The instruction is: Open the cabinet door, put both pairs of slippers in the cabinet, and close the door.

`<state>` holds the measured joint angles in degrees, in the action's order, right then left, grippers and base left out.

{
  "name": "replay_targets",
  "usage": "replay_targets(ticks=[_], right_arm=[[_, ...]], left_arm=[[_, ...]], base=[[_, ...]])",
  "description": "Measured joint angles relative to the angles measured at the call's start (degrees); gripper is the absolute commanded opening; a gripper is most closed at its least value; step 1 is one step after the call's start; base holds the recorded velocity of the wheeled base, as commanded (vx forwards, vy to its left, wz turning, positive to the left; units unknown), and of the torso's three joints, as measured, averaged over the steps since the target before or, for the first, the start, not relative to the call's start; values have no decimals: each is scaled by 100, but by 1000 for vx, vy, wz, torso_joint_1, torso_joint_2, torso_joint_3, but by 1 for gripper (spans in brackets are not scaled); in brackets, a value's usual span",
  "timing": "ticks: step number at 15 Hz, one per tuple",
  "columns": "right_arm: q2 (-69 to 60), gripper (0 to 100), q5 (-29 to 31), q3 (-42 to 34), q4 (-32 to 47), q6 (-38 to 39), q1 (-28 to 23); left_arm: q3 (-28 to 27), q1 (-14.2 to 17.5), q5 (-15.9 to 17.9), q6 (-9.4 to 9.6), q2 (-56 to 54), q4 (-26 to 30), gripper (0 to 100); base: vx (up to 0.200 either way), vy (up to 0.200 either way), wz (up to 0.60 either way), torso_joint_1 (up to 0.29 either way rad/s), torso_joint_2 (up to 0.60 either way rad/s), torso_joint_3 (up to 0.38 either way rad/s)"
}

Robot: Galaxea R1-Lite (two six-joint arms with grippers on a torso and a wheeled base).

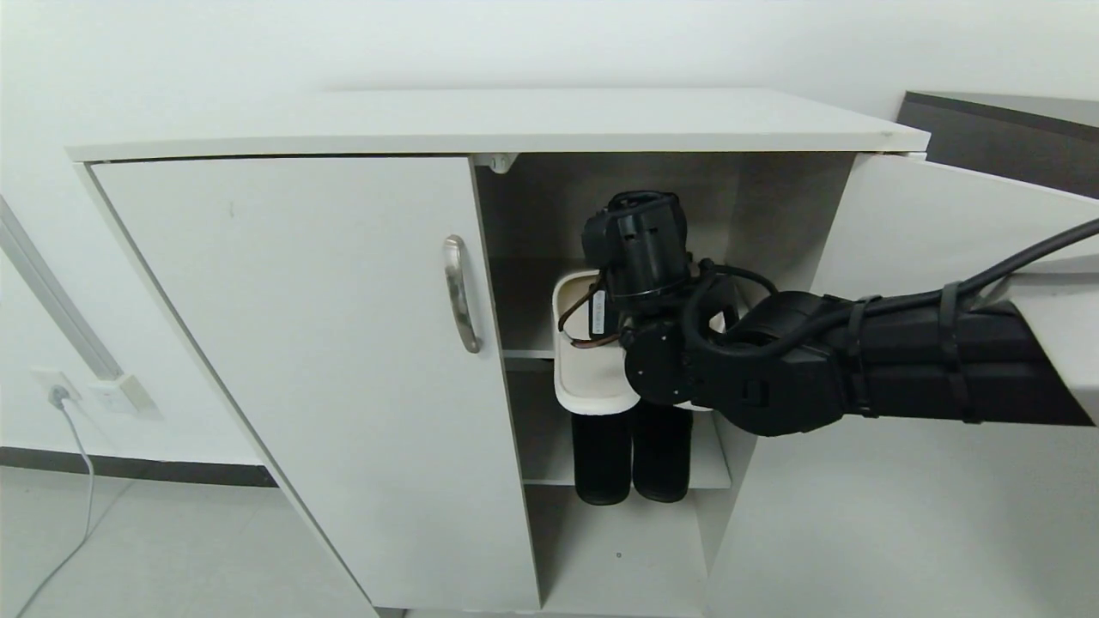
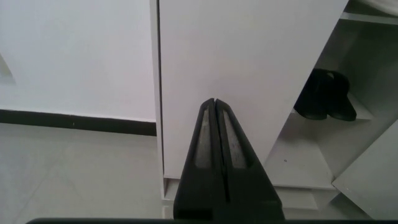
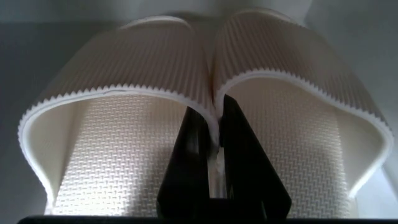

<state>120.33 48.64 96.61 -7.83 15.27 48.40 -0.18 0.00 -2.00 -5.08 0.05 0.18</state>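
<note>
One pair, the white slippers, is pinched by its inner edges in the right gripper, inside the cabinet at the front of the upper shelf. I cannot tell whether they rest on it. The black slippers lie on the lower shelf, heels over its edge.

Let go this far forward, the white pair could tip off the shelf onto the black pair or the floor. The arm might also drag them out as it backs away. Overhanging heels — white or black — could stop the right door from shutting.

The shut left door narrows the opening, and the open right door stands close beside the arm. The left gripper hangs low before the left door, fingers pressed together on nothing.
</note>
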Motion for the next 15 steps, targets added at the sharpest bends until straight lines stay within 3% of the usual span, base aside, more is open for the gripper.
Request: replay_targets(ticks=[7,15], right_arm=[[411,0,-11,884,338,-4,-218],[568,0,-335,1047,479,-33,-354]], left_arm=[[0,0,0,0,0,-2,0],[0,0,0,0,0,-2,0]], base=[[0,0,0,0,0,0],[0,0,0,0,0,0]])
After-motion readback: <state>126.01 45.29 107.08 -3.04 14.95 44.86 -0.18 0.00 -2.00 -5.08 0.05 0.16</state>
